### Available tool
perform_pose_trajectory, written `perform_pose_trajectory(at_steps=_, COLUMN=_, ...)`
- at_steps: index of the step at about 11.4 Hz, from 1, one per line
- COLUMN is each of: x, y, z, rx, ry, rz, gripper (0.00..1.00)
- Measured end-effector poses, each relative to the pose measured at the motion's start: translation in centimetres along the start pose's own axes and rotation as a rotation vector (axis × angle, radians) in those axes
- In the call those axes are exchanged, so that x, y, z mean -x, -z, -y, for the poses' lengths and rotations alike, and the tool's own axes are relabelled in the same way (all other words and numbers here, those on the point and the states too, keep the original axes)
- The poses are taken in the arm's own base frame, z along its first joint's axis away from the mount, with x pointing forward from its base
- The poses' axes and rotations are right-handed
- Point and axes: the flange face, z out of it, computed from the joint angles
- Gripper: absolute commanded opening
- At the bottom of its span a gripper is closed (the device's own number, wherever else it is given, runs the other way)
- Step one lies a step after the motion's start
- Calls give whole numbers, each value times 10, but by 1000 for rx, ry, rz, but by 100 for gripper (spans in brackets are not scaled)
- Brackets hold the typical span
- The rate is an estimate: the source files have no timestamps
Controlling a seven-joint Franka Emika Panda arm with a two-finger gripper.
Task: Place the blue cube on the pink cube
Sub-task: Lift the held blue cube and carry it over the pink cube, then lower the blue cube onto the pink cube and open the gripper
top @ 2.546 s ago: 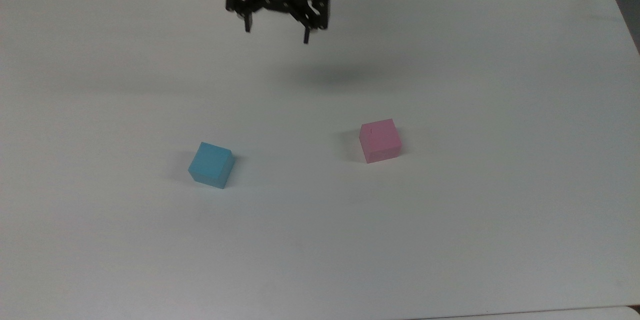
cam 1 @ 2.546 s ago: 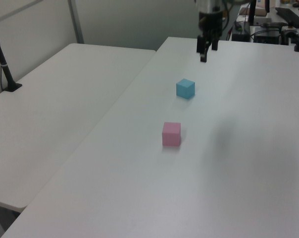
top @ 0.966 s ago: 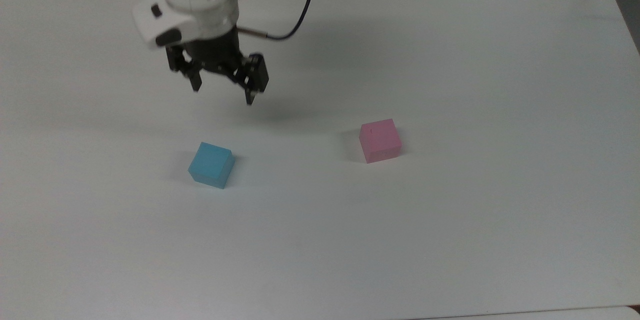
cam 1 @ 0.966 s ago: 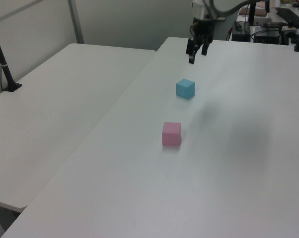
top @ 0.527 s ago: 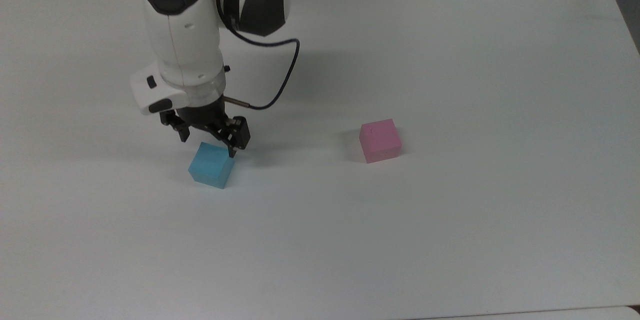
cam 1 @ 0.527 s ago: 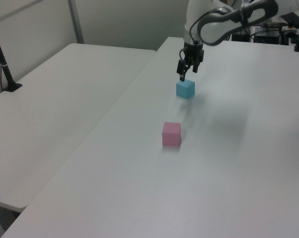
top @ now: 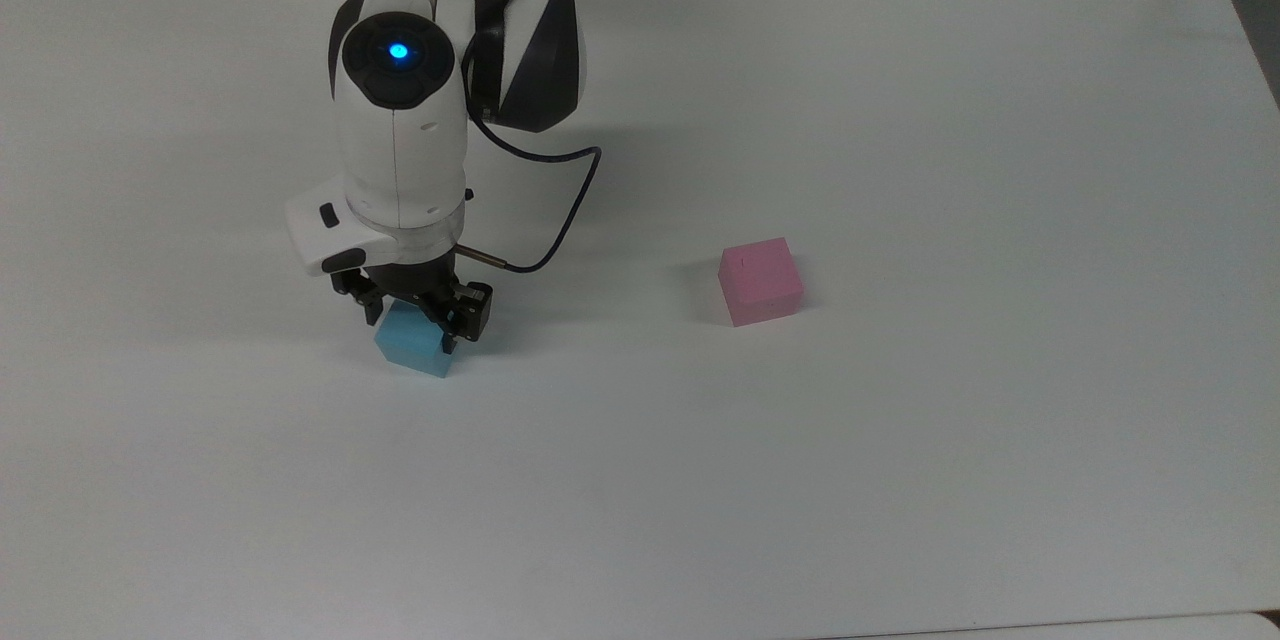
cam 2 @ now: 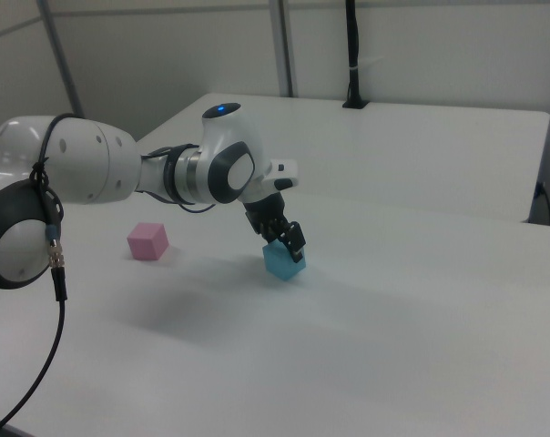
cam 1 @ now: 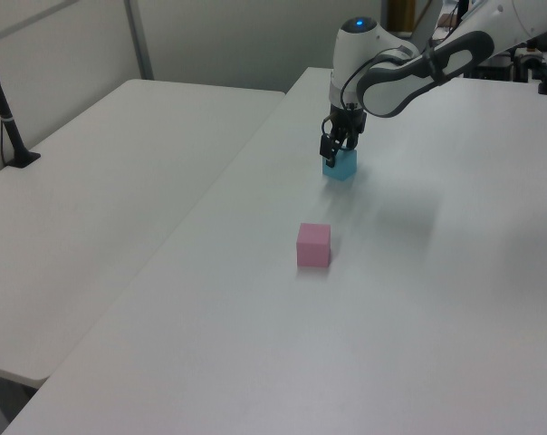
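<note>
Half a second ago we saw the tool [top: 415, 320] hanging just above the small matte light-blue cube [top: 412, 348]; now it has come down over it, with one finger on each side of the cube's upper part. In the top view the fingers stand spread around the cube, and we cannot tell whether they touch its faces yet; no pinch is evident. The cube sits where it sat before, flat on the white worktop [top: 900, 470], so we judge that the approach is over and that closing on the cube is the step in hand. Nothing of the stacking itself is done.

The small matte pastel-pink cube [top: 760, 280] has not moved. It lies well apart from the blue one, toward the top view's right, with bare worktop between them. In the left view the pink cube [cam 1: 313, 245] sits nearer the camera than the blue cube [cam 1: 340, 164].

Both cubes lie well away from the worktop's edges, so we see little risk of knocking anything off. The path from one cube to the other looks open, with nothing standing in it. In the right view a black post [cam 2: 352, 55] stands at the far edge of a neighbouring white table, well out of the way. We judge that a lift, a sideways carry and a level set-down would have ample room.
</note>
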Motion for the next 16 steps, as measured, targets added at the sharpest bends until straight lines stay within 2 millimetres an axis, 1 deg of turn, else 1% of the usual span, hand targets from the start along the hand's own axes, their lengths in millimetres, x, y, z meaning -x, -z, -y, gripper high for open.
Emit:
perform_pose_trajectory(at_steps=1, x=-1, y=3, z=3, rx=-4, ry=3, rz=-6, gripper=26)
perform_pose_trajectory(at_steps=2, x=-2, y=8, z=11, rx=-10, ry=12, rz=-14, gripper=27)
perform_pose_trajectory(at_steps=3, x=-1, y=17, z=25, rx=-20, ry=30, rz=-27, gripper=27)
perform_pose_trajectory(at_steps=4, x=3, y=33, z=47, rx=-30, ry=59, rz=-40, gripper=27)
perform_pose_trajectory(at_steps=5, x=12, y=53, z=74, rx=-33, ry=97, rz=-31, gripper=27)
perform_pose_trajectory(at_steps=7, x=42, y=91, z=140, rx=-58, ry=161, rz=-10, gripper=29)
perform_pose_trajectory(at_steps=8, x=58, y=106, z=174, rx=-82, ry=181, rz=-10, gripper=29)
perform_pose_trajectory(at_steps=9, x=73, y=116, z=202, rx=-103, ry=192, rz=-13, gripper=30)
perform_pose_trajectory(at_steps=10, x=87, y=123, z=225, rx=-119, ry=195, rz=-12, gripper=31)
perform_pose_trajectory(at_steps=11, x=97, y=127, z=240, rx=-129, ry=200, rz=-10, gripper=32)
perform_pose_trajectory(at_steps=12, x=105, y=129, z=252, rx=-134, ry=215, rz=-9, gripper=35)
perform_pose_trajectory(at_steps=13, x=112, y=131, z=262, rx=-138, ry=226, rz=-8, gripper=48)
perform_pose_trajectory(at_steps=14, x=119, y=134, z=272, rx=-142, ry=238, rz=-9, gripper=82)
perform_pose_trajectory(at_steps=15, x=125, y=136, z=279, rx=-145, ry=247, rz=-9, gripper=100)
perform_pose_trajectory(at_steps=16, x=126, y=136, z=281, rx=-145, ry=250, rz=-9, gripper=100)
